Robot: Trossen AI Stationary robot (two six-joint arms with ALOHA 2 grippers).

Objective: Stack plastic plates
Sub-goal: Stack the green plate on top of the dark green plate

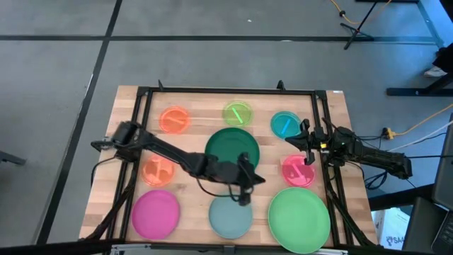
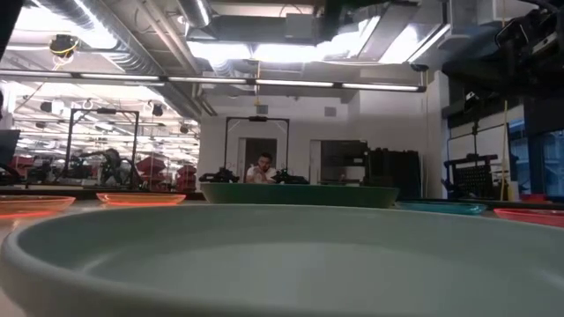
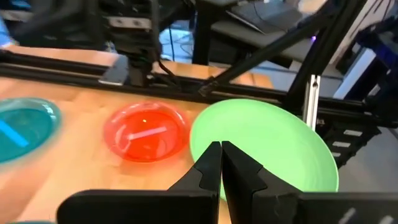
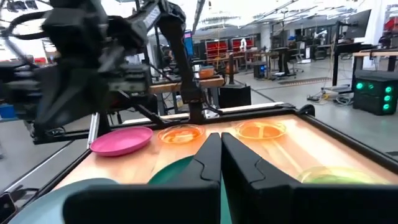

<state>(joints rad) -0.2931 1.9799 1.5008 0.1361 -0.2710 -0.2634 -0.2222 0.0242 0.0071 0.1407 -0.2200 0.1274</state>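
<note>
Nine round plates lie flat on the wooden table. In the high view: two orange point(image 1: 173, 119) point(image 1: 158, 170), lime point(image 1: 238, 113), teal point(image 1: 285, 125), dark green point(image 1: 232, 147), red-pink point(image 1: 298, 171), magenta point(image 1: 155, 214), pale blue-grey point(image 1: 231, 217) and light green point(image 1: 299, 219). My left gripper point(image 1: 255, 178) point(image 3: 221, 155) is shut and hovers between the dark green and pale blue-grey plates, pointing toward the red-pink plate point(image 3: 146, 132) and the light green plate point(image 3: 264, 146). My right gripper point(image 1: 301, 144) point(image 4: 221, 144) is shut and held above the gap between the teal and red-pink plates, pointing toward the table's left.
A black metal frame point(image 1: 226, 92) runs around the table's top. The low view sits right behind the pale blue-grey plate point(image 2: 264, 264), with the dark green plate point(image 2: 298, 194) beyond it. A person shows far off in the room point(image 2: 261, 169).
</note>
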